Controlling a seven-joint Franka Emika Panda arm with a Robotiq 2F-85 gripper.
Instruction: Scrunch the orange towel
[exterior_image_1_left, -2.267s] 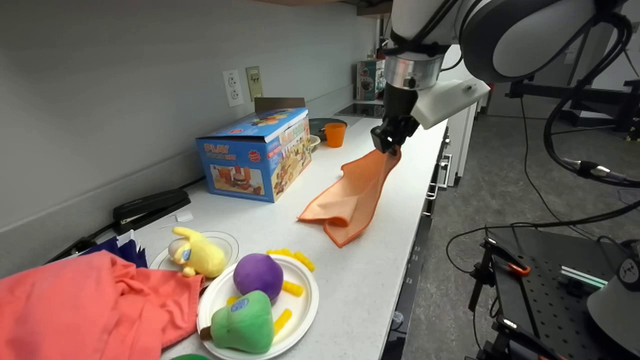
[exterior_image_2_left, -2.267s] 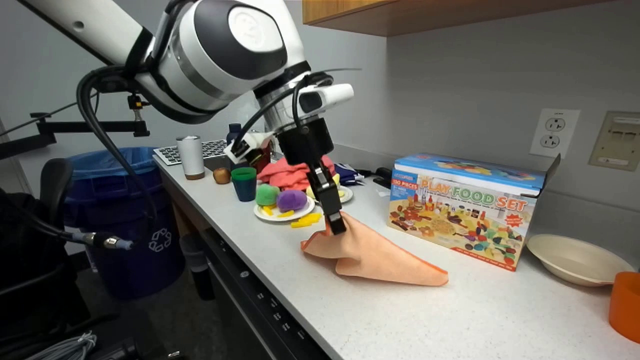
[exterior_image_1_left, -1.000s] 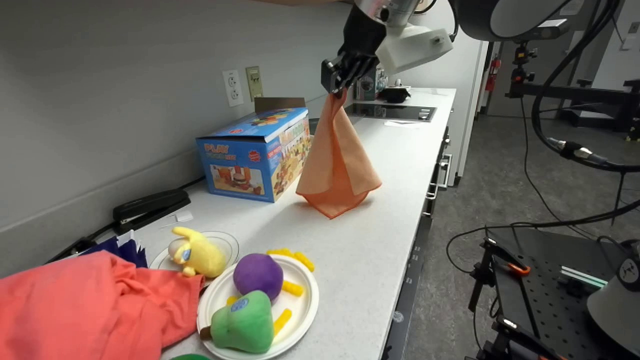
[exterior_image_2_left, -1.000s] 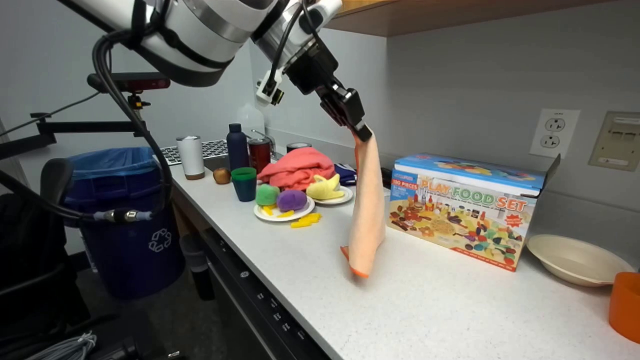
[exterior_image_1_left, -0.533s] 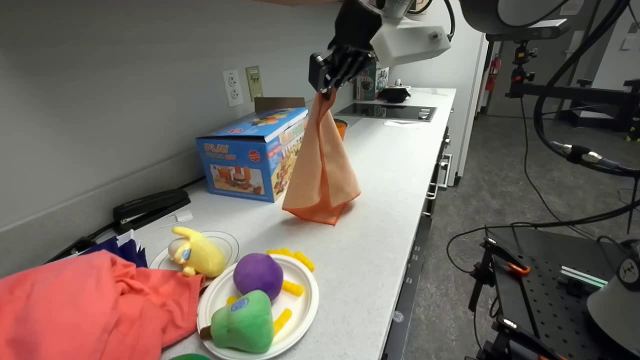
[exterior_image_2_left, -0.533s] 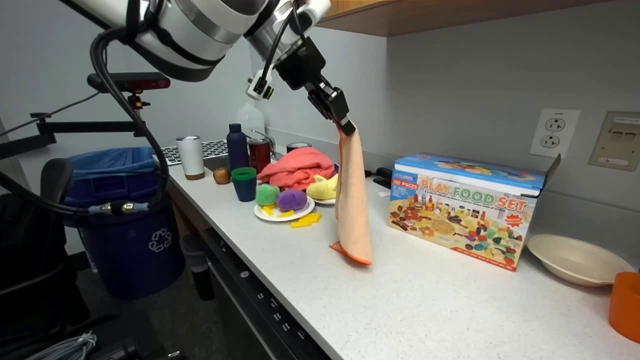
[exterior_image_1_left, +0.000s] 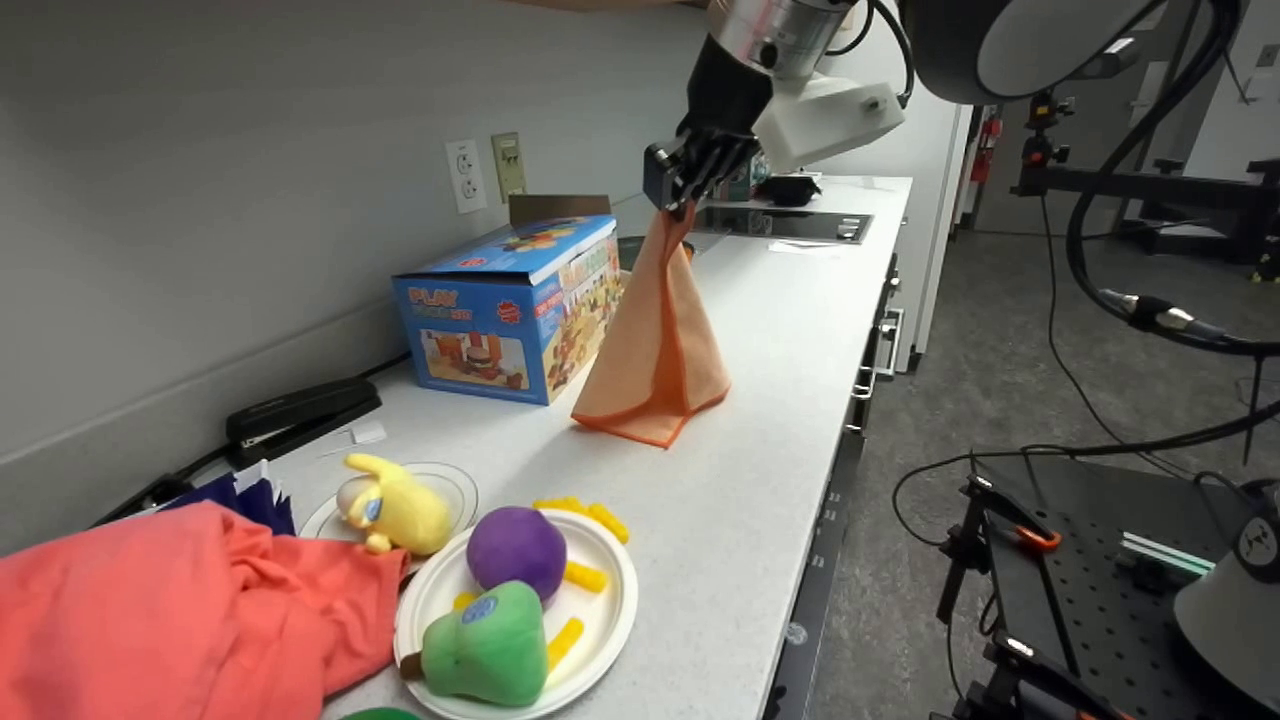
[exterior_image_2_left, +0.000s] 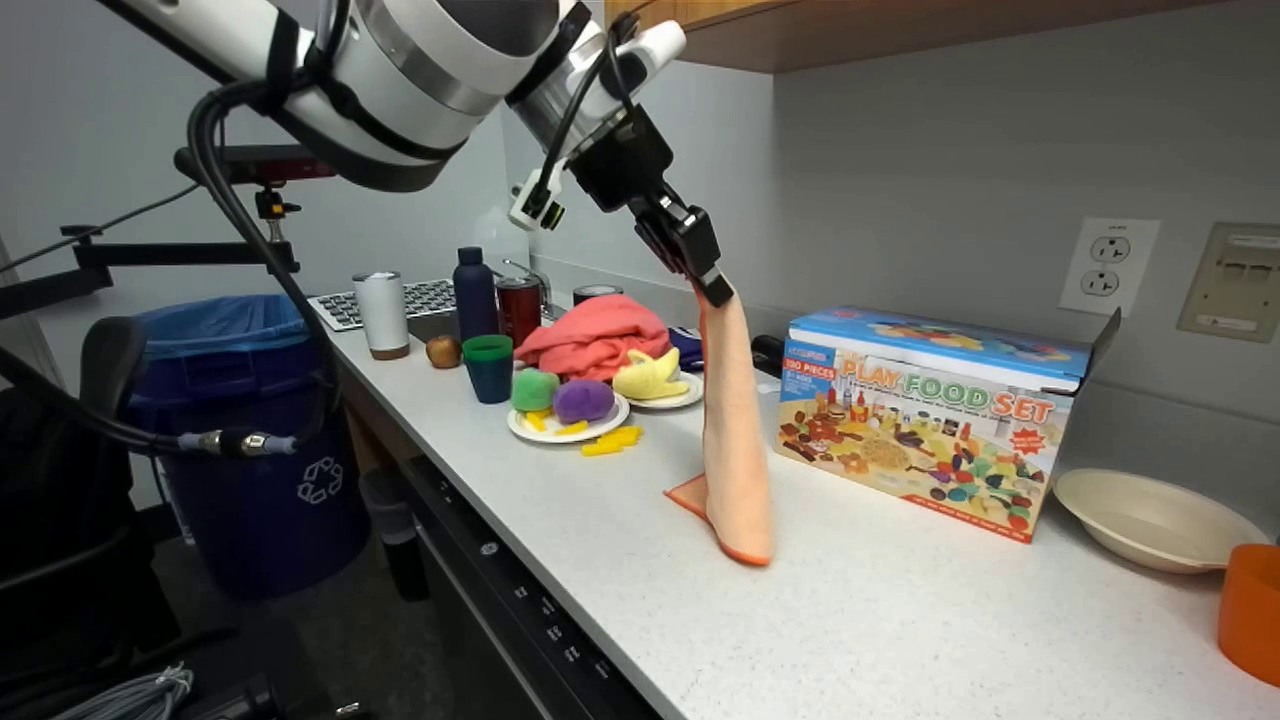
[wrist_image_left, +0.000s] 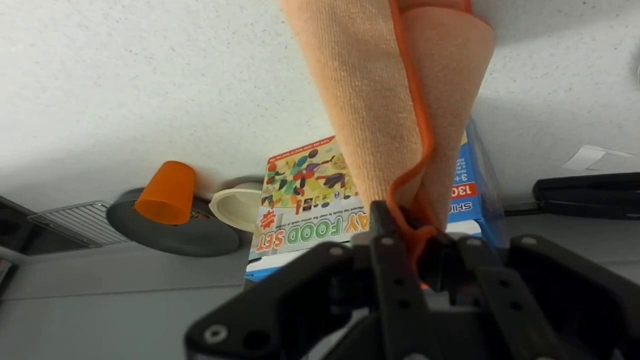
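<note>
The orange towel (exterior_image_1_left: 650, 350) is peach with a darker orange hem. It hangs tall and folded from my gripper (exterior_image_1_left: 678, 205) in both exterior views. My gripper (exterior_image_2_left: 718, 290) is shut on the towel's top; the towel (exterior_image_2_left: 735, 430) drops to the white counter, and its lower hem appears to touch it, with one corner spread out. In the wrist view the towel (wrist_image_left: 360, 85) runs from between the fingers (wrist_image_left: 410, 225) up out of the picture. Its pinched part shows between the fingertips; its lower end is out of that view.
The play food box (exterior_image_1_left: 480, 330) stands beside the towel, near the wall. A plate (exterior_image_1_left: 625, 610) with plush toys and a coral cloth (exterior_image_1_left: 180, 620) lie at one end of the counter. An orange cup (exterior_image_2_left: 1250, 610) and a beige bowl (exterior_image_2_left: 1150, 520) stand beyond the box.
The gripper lifted the towel from a low drape on the counter to hanging upright. Over the last half second it sank slightly and shifted sideways; the lower hem spread a little.
</note>
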